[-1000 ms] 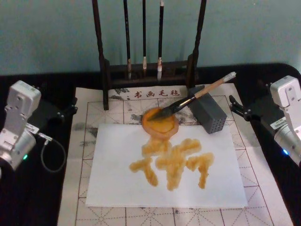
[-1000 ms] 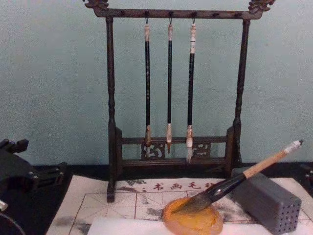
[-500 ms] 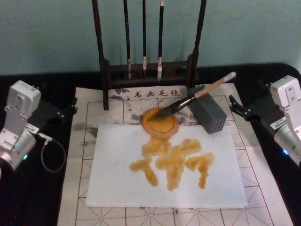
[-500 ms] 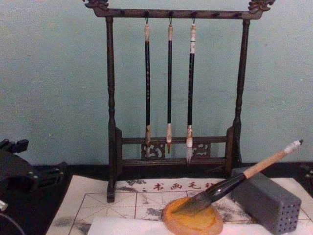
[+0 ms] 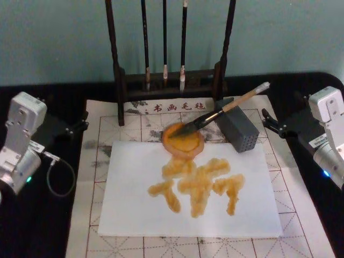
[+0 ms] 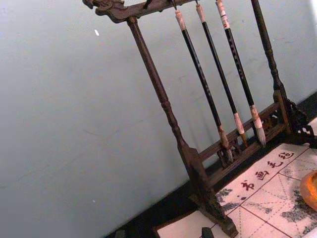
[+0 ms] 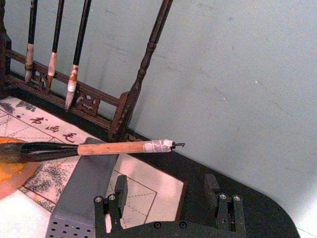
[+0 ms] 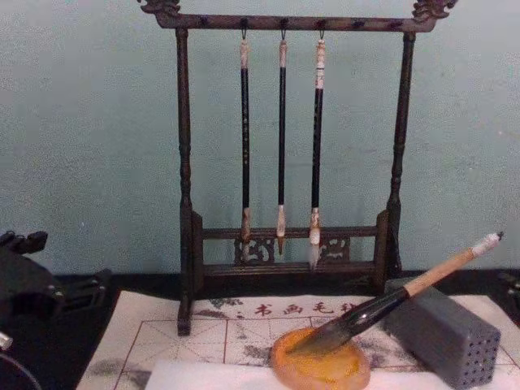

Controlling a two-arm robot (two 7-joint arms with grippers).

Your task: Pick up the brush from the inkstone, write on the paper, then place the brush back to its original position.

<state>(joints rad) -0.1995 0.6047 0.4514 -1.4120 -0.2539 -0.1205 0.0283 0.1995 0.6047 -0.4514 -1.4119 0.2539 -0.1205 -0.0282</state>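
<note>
Right hand point(image 7: 166, 192): fingers apart, empty, right of inkstone point(image 5: 176, 145).
Left hand point(image 5: 78, 125): left of inkstone; fingers apart, empty.
Brush point(image 5: 223, 111): bristles on inkstone.

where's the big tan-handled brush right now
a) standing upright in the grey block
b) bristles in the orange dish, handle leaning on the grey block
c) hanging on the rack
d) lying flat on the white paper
b: the brush lies tilted, with its dark bristles in the orange dish and its handle propped on the grey block.

No visible change; brush point(image 5: 223, 111), left gripper point(image 5: 79, 124), right gripper point(image 5: 267, 121) all unmoved.
</note>
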